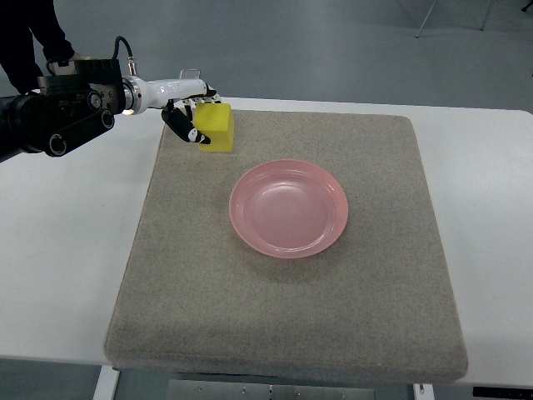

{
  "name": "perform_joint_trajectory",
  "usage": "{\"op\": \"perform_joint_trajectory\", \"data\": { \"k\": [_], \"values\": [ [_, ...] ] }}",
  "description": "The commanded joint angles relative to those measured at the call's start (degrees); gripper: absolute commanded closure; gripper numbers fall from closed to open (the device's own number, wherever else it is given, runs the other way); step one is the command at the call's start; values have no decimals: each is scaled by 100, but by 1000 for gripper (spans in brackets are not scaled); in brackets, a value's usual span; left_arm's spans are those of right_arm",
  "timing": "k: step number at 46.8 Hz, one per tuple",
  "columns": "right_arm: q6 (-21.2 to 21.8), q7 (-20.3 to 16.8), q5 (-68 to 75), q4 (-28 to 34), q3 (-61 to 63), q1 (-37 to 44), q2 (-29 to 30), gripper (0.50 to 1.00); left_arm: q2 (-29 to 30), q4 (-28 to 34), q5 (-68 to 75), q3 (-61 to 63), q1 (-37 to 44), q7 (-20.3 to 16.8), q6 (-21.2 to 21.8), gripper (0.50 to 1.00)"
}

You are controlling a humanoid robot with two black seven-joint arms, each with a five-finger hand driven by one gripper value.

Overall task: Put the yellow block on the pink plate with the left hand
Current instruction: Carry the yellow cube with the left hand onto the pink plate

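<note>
While sitting at the far left corner of the mat: the yellow block (216, 127) is being clasped by the left robot hand (190, 117).

Block position: it is lying near the mat's far edge, well apart from the pink plate (289, 208), and whether it is resting on the mat or just lifted I cannot tell.

Left robot hand: its dark fingers (183, 127) are curling round the block's left face, with white fingers showing over the top; it is pinching the block rather than hovering beside it.

Right arm: it is not showing anywhere.

Pink plate: it is lying empty near the middle of the grey mat (283, 317), upright, with nothing touching it.

Progress: the grasp looks made; judging from this, the lift, the carry toward the plate and the release are all remaining.

Open room: the mat between block and plate is lying bare, so the path is looking unobstructed.

Edges: the plate's raised rim is the one lip to clear; the white table (58, 267) is extending beyond the mat on both sides.

Bystander: a person's dark trouser leg is showing at the far left corner, beyond the arm.
</note>
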Motion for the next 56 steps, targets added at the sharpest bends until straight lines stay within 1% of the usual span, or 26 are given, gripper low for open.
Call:
{"op": "perform_joint_trajectory", "data": {
  "k": [1, 17, 26, 37, 48, 56],
  "values": [
    [0, -5, 0, 0, -3, 0, 0, 576, 8, -208, 22, -54, -79, 0, 18, 945],
    [0, 4, 0, 0, 5, 0, 0, 576, 61, -1526, 118, -151, -246, 8, 45, 945],
    [0, -5, 0, 0, 5, 0, 0, 576, 8, -1914, 443, -160, -255, 9, 45, 945],
    [0, 4, 0, 0, -3, 0, 0, 576, -1, -2037, 619, -186, -167, 9, 80, 941],
    [0, -5, 0, 0, 5, 0, 0, 576, -150, -2063, 611, -177, -26, 9, -17, 928],
    [0, 4, 0, 0, -3, 0, 0, 576, -150, -2063, 619, -142, 62, 9, -43, 922]
  ]
}}
